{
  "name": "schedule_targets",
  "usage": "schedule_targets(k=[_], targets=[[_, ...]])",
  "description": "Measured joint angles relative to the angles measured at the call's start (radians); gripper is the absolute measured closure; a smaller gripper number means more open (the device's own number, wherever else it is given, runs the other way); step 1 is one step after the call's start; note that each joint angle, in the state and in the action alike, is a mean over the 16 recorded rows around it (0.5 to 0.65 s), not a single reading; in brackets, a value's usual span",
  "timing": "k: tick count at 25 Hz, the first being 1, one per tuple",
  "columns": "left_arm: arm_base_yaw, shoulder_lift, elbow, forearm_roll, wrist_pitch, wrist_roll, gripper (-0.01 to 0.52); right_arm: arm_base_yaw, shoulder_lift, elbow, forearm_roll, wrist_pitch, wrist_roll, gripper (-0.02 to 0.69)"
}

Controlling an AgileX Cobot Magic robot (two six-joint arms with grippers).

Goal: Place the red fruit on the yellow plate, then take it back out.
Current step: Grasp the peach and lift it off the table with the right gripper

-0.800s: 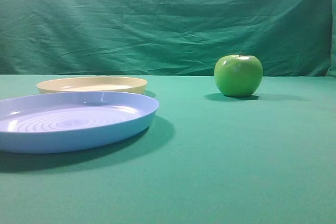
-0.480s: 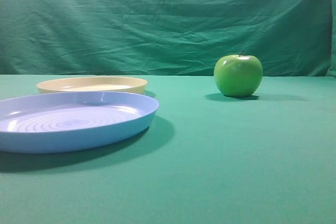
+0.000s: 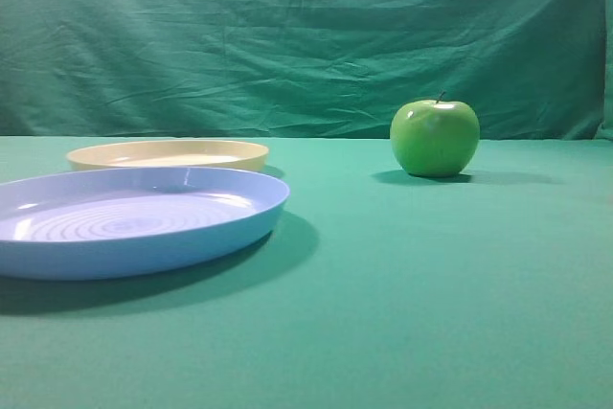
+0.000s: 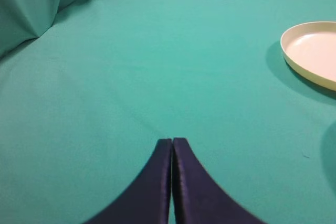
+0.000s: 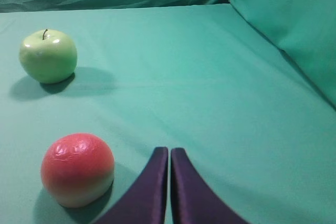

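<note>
Nothing has moved: red fruit (image 5: 77, 169) sits upright, red top up

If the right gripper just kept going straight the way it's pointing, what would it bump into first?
Probably nothing: the right gripper, jaws shut, points over bare green cloth. The red fruit and green apple both lie off to its left, though depth is hard to judge.

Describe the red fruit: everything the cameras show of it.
The red fruit shows only in the right wrist view. It is small, round and smooth, red on top with faint wrinkled highlights, fading to pale peach-yellow at the base. It sits upright on the green cloth, casting a soft shadow, nearer the camera than the green apple and apart from it. The shut right claw is beside it, not touching. Nothing holds it.
</note>
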Motion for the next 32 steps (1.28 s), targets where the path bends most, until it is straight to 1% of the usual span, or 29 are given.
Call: schedule_targets(k=[8, 15, 19, 25, 29, 32], targets=[[0.0, 0.0, 0.0, 0.0, 0.0, 0.0, 0.514, 0.0, 0.011, -0.017, 0.001, 0.002, 0.0, 0.665], [0.0, 0.0, 0.0, 0.0, 0.0, 0.0, 0.514, 0.0, 0.127, -0.15, 0.008, 0.07, -0.025, 0.665], [0.0, 0.0, 0.0, 0.0, 0.0, 0.0, 0.514, 0.0, 0.251, -0.282, 0.031, 0.174, -0.063, 0.665], [0.0, 0.0, 0.0, 0.0, 0.0, 0.0, 0.514, 0.006, 0.483, -0.496, 0.08, 0.397, -0.141, 0.665], [0.0, 0.0, 0.0, 0.0, 0.0, 0.0, 0.514, 0.031, 0.631, -0.594, 0.11, 0.527, -0.19, 0.665], [0.0, 0.0, 0.0, 0.0, 0.0, 0.0, 0.514, 0.06, 0.732, -0.638, 0.123, 0.587, -0.216, 0.665]])
